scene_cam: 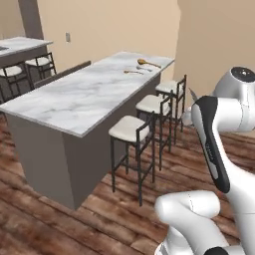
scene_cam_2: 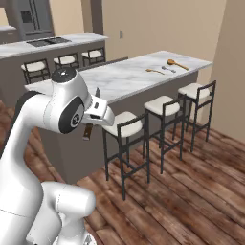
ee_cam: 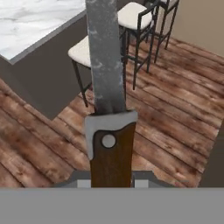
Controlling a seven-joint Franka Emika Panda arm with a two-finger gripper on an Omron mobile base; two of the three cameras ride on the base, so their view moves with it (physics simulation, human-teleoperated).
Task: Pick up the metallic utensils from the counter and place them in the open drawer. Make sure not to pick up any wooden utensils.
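The fingers [ee_cam: 112,183] grip a knife [ee_cam: 107,113] by its brown handle, blade pointing ahead over the floor [ee_cam: 175,131]; the counter [ee_cam: 30,22] lies beyond.

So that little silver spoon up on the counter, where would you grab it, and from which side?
Probably by its slim middle, coming straight down from above with the fingers across its width. The silver spoon lies flat on the counter, so nothing sticks up to grip sideways. It lies between the short wooden spoon and the long wooden spoon, which a sideways approach could knock.
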